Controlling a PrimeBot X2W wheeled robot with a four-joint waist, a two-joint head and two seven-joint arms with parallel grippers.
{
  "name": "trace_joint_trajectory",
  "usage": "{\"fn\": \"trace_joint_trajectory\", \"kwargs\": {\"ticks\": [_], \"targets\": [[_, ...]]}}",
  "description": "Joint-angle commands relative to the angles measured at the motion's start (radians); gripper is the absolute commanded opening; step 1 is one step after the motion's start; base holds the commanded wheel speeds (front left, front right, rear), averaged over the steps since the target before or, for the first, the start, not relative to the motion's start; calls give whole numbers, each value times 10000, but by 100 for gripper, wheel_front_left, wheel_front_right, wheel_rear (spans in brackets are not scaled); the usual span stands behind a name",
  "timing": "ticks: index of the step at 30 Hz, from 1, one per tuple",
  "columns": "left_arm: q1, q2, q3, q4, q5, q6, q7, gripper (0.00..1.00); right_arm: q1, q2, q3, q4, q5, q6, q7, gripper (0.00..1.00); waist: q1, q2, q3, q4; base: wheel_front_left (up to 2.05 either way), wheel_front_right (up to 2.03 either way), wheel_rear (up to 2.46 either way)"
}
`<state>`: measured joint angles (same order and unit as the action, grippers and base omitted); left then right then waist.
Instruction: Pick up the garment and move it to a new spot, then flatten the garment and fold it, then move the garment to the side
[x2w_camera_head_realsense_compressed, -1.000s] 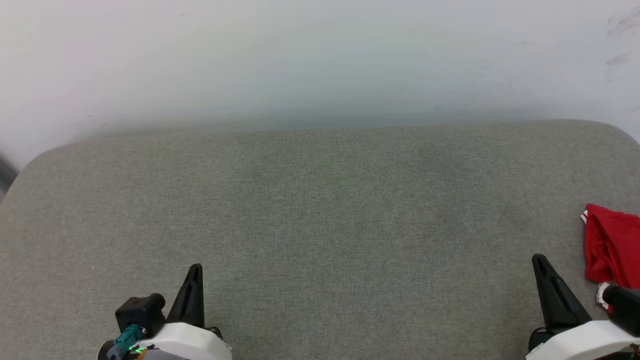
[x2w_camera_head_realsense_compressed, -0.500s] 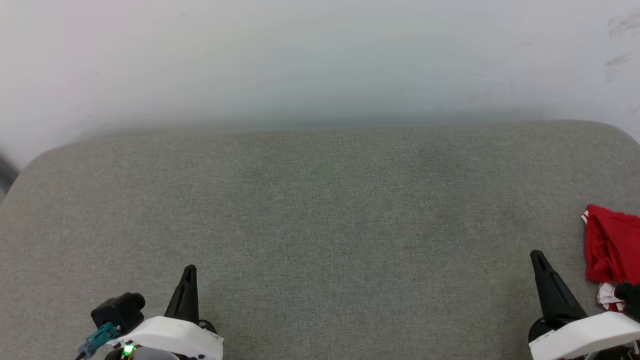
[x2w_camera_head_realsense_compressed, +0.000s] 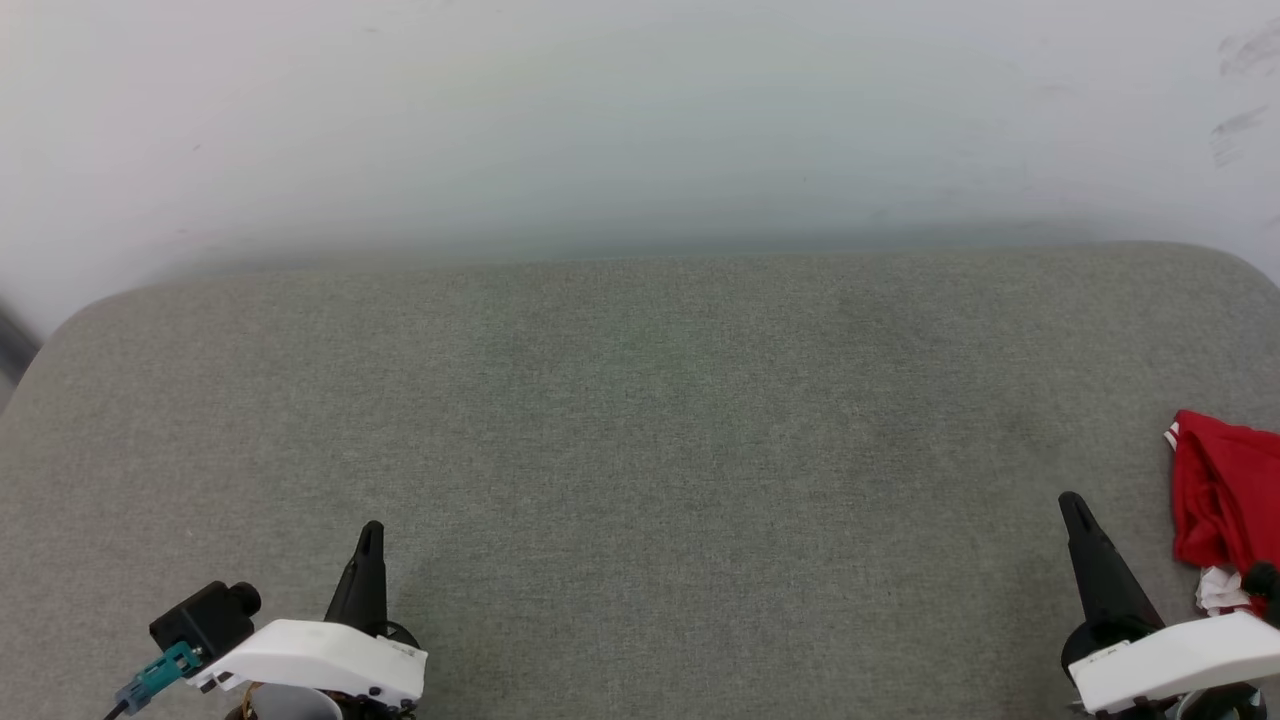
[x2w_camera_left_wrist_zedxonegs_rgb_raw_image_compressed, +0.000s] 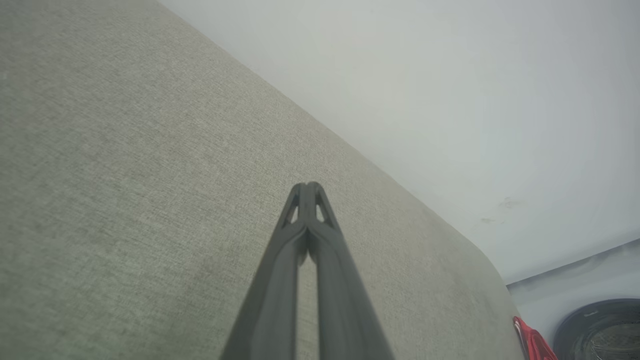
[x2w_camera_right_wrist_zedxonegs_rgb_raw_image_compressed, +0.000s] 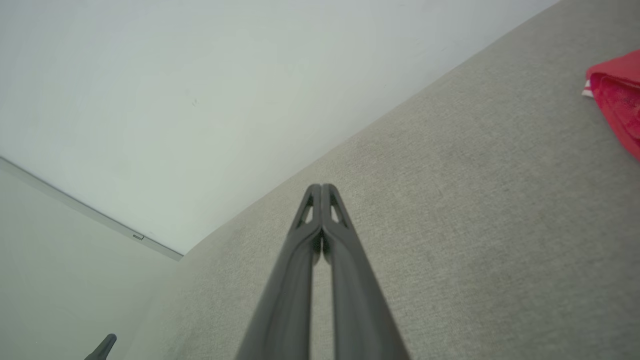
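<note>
Garment (x2w_camera_head_realsense_compressed: 1225, 500): red cloth, bunched, lying at the far right edge of the grey fabric surface (x2w_camera_head_realsense_compressed: 640, 420), partly cut off by the head view's border. A white trim bit shows at its upper corner and a white patch at its near end. Not flat, not folded, print not visible.

Right hand (x2w_camera_head_realsense_compressed: 1072, 505): over the surface's front right part, just beside the garment on its inner side, fingers pointing toward the surface's back edge. In the right wrist view the two fingers are clenched tip to tip with nothing between them (x2w_camera_right_wrist_zedxonegs_rgb_raw_image_compressed: 321, 189), and the garment (x2w_camera_right_wrist_zedxonegs_rgb_raw_image_compressed: 617, 90) sits apart from them.

Left hand (x2w_camera_head_realsense_compressed: 368, 535): over the surface's front left part, well apart from the garment. Left wrist view shows it clenched too, tips pressed together and empty (x2w_camera_left_wrist_zedxonegs_rgb_raw_image_compressed: 308, 187), with a sliver of the garment (x2w_camera_left_wrist_zedxonegs_rgb_raw_image_compressed: 532, 345) at the surface's distant corner.

White wall (x2w_camera_head_realsense_compressed: 640, 120) rises behind the surface's back edge.
</note>
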<state>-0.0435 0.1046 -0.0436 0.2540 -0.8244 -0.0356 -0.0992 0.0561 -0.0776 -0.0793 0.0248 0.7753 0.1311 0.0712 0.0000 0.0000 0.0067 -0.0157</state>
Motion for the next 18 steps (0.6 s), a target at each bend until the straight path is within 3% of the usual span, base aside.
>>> {"fn": "trace_joint_trajectory", "kwargs": {"ticks": [1,18], "targets": [[-259,-13,111,-139,-292,-80,62,0,-348,3,-27,-40,322,-2,19,0,0,0,-1,2,0,0,0],[-397,-147,499,-137,-2270,-312,608,0,-712,62,-96,545,2439,-2,114,0,0,0,-8,32,0,0,0]]}}
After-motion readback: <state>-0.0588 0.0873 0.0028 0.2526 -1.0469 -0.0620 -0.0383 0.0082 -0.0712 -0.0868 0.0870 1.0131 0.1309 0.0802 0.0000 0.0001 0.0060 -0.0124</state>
